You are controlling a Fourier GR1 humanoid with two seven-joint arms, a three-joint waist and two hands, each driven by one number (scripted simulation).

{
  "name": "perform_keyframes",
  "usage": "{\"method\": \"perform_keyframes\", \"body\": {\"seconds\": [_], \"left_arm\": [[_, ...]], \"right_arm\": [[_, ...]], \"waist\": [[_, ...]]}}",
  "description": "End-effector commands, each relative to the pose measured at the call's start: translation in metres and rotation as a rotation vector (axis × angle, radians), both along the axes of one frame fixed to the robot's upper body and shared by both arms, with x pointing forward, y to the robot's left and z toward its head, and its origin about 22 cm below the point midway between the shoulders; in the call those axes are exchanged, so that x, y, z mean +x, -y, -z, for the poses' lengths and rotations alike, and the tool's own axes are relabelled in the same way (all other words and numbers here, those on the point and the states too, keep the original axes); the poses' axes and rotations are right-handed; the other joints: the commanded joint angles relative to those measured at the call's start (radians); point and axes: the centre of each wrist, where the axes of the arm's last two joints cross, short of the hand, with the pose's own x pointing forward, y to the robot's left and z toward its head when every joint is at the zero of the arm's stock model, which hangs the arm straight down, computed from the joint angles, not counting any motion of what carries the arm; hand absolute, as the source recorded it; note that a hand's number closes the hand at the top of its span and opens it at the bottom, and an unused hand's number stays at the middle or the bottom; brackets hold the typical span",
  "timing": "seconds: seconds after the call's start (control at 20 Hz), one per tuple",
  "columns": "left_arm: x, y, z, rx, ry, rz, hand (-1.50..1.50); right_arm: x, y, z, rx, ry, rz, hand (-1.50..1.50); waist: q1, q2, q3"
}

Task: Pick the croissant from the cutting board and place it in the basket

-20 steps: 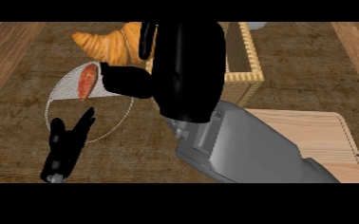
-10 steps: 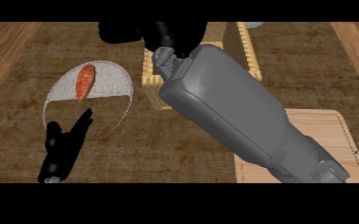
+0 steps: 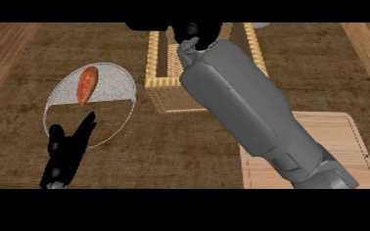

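My right forearm stretches up the middle of the view over the wicker basket (image 3: 162, 82). The black right hand (image 3: 194, 31) is at the picture's upper edge, above the basket's far part, and is cut off there. No croissant shows in this view; the hand and the edge hide whatever it carries. The light wooden cutting board (image 3: 341, 133) lies at the lower right, partly under my forearm, and its visible part is bare. My left hand (image 3: 69, 149) rests open at the lower left, fingers pointing up.
A round speckled plate (image 3: 108, 92) lies left of the basket with an orange-red piece of food (image 3: 86, 84) on it. My left hand overlaps the plate's near rim. Dark wooden counter surrounds everything.
The right arm has swung right and farther away, over the basket. The croissant, in the right hand a second ago, is out of sight. The left hand has stayed still.
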Motion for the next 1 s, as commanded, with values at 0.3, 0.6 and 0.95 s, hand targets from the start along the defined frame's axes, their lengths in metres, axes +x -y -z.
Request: {"method": "perform_keyframes", "body": {"seconds": [0.3, 0.6, 0.95], "left_arm": [[-0.018, -0.008, 0.020, -0.012, -0.079, -0.038, 0.00], [-0.020, -0.018, 0.014, -0.001, -0.078, -0.036, 0.00], [-0.030, -0.017, 0.024, -0.005, -0.088, -0.069, 0.00]], "right_arm": [[0.012, 0.003, 0.040, 0.129, -0.050, 0.023, 1.50], [0.041, 0.044, 0.088, -0.101, -0.135, 0.155, 1.50], [0.035, 0.062, 0.086, -0.159, -0.078, 0.115, -1.50]], "waist": [[-0.017, -0.003, -0.008], [-0.030, -0.004, -0.008], [-0.043, -0.007, -0.008]]}}
